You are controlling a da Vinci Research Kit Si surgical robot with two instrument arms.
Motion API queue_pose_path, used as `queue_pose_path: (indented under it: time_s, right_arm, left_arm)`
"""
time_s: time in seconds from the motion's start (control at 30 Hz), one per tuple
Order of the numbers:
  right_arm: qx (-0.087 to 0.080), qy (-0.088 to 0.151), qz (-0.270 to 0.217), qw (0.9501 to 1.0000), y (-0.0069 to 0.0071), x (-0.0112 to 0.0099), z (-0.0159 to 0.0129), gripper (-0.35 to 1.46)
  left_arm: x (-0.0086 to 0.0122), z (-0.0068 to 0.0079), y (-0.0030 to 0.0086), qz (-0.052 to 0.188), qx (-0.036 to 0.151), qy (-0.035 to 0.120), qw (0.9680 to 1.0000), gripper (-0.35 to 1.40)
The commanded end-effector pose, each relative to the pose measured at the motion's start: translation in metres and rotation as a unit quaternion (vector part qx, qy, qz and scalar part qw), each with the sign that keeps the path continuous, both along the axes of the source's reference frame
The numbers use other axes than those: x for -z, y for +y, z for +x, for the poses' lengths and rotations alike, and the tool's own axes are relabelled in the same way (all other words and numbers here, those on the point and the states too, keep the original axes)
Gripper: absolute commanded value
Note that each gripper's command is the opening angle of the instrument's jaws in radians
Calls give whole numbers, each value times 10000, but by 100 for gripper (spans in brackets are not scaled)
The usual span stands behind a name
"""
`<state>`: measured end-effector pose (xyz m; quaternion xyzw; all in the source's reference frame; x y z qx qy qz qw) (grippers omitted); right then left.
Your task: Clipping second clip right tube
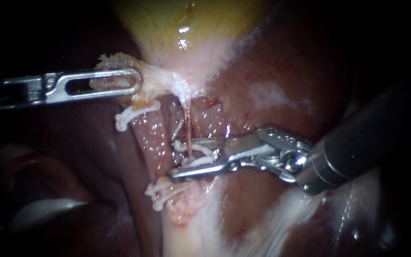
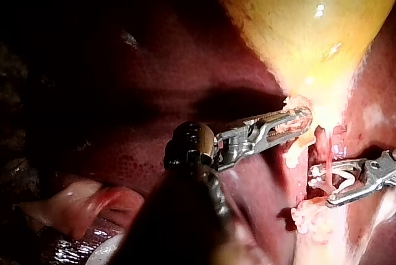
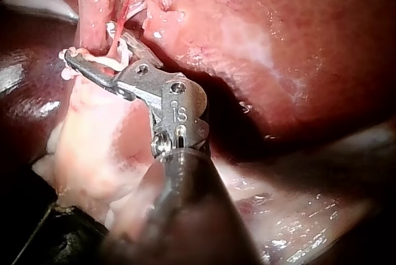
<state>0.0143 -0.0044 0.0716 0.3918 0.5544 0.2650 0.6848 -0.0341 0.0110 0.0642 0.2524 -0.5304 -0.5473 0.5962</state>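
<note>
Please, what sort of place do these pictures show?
Most likely a surgical bench, seen close through an endoscope. The left instrument and the right instrument work on a dark red liver and a yellowish gallbladder, and white clips sit on a tube.

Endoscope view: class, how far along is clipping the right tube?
Done: left tool grips the gallbladder neck; two clips sit on the wider tube. In hand: right tool holds a white clip around the thin red tube. Left: closing it, then withdrawing.

Glistening dark-red liver (image 1: pixel 286 62) — the yellow gallbladder (image 1: pixel 191 19) directly upon it
</note>
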Motion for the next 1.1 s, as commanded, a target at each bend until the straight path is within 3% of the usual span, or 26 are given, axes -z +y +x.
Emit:
queue_pose_path:
  time_s: [0.03,0.73,0.87,1.1]
  right_arm:
    - [-12,4,6,10000,0,0,1,47]
    - [-34,55,71,10000,-2,2,3,48]
    - [-21,133,150,9998,-4,7,2,48]
    - [38,497,356,9981,-6,26,0,48]
  left_arm:
    - [0,0,0,0,-2,-1,10000,-35]
    - [0,-1,0,0,0,0,10000,-35]
    - [0,-1,0,0,0,0,10000,-35]
    - [0,0,0,0,-1,0,10000,-35]
